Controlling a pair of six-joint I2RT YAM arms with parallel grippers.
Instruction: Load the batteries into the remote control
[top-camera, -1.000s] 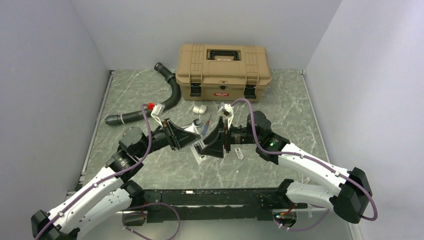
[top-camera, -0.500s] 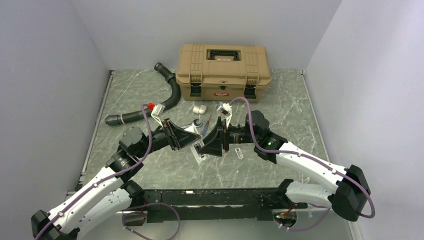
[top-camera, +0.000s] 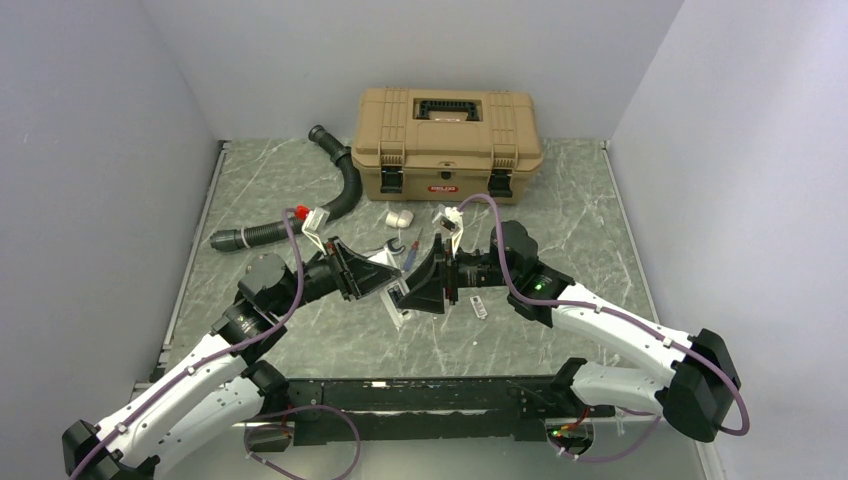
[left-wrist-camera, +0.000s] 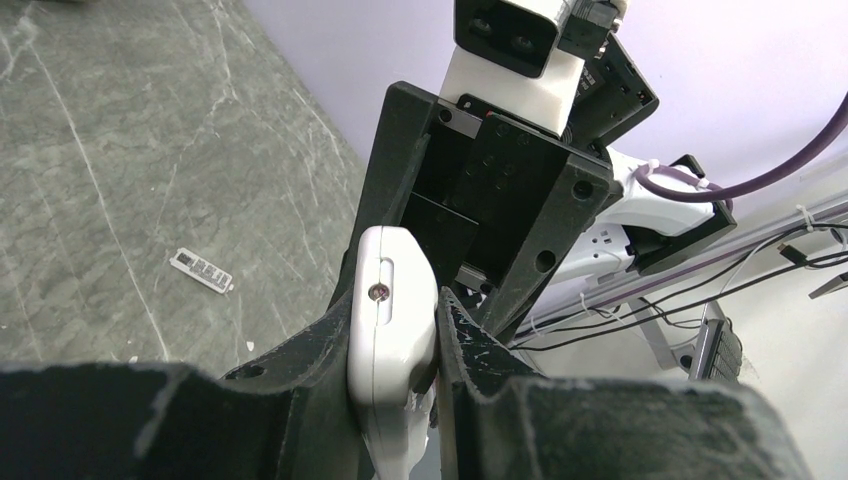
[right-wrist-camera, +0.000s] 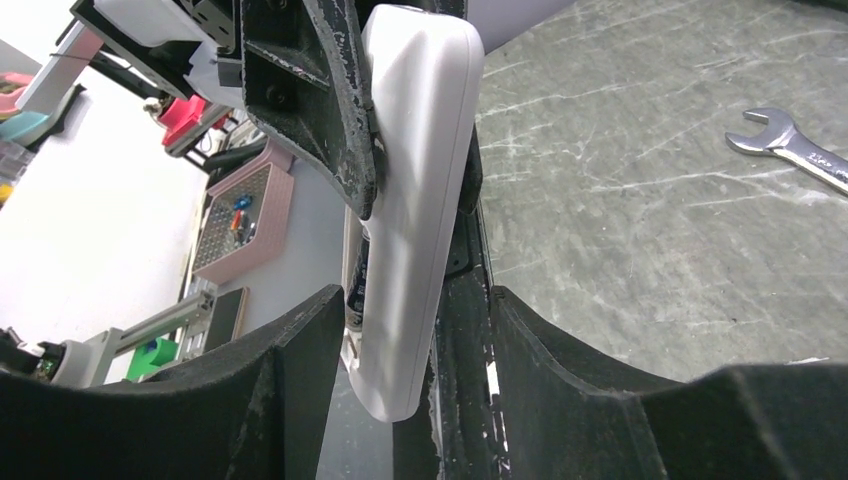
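1. The left pincer (left-wrist-camera: 400, 335) is squeezed narrow on the remote control (left-wrist-camera: 390, 350), with one dark finger pressed to each side of the white body.
2. The remote control is held off the desk (top-camera: 300, 340), in the air between the two arms and in front of the tan toolbox (top-camera: 447, 130). A black hose (top-camera: 300, 215) lies well apart at the far left.
3. The remote's long axis seems to run out of the left jaws toward the right arm. Its free end reaches in between the fingers of the right pincer (right-wrist-camera: 415, 300).
4. The right pincer stands part-way apart, straddling that free end. In the right wrist view the remote lies very close to one finger (right-wrist-camera: 300, 380). I cannot tell whether either finger actually touches it.
5. My reading is that the coming move depends on this alignment. The remote lies straight ahead of the right pincer and lengthwise in its gap, so the right arm is placed to work on the free end while the left arm keeps the body steady. A sideways offset between the two pincers could twist the remote in the left grip.
6. I cannot pick out the batteries with certainty, but the battery bay shows open. Further right, a small label strip (top-camera: 478, 307) lies on the desk just beside the right pincer, and a wrench (right-wrist-camera: 790, 150) lies apart from it.
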